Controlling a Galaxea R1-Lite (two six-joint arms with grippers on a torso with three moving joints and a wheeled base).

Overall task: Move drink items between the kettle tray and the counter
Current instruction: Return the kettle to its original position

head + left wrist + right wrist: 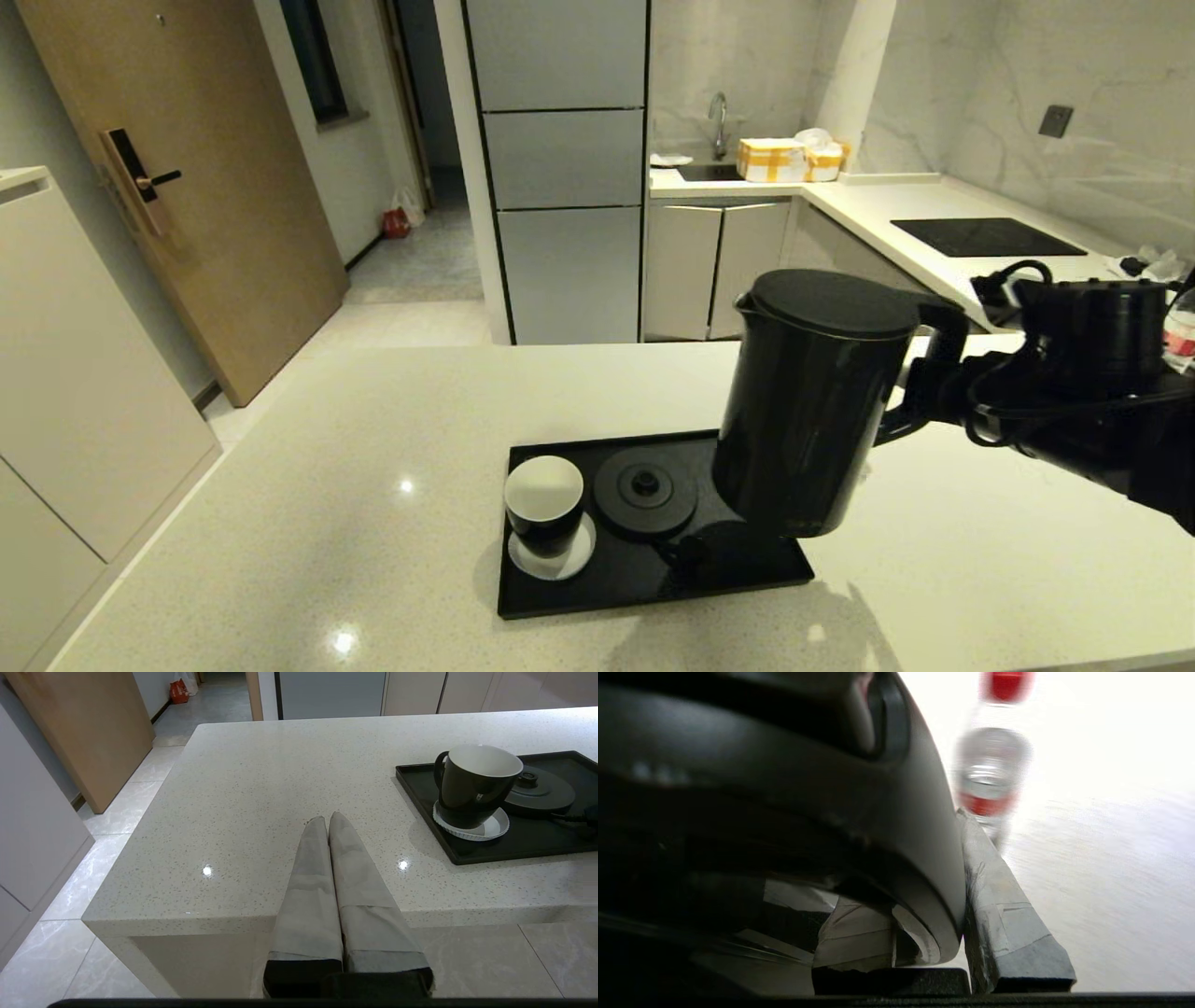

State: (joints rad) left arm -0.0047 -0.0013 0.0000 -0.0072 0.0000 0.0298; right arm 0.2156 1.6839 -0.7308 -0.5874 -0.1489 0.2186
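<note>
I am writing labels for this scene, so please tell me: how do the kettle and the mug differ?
The kettle is tall with its lid shut; the mug is short and open-topped. The kettle hangs tilted above the tray, held at its handle by the right gripper; the mug stands upright on a white saucer in the tray. Both are glossy black.

Kettle [810, 401] hangs above tray [653, 579]'s right end; cup [544, 504] left.
</note>
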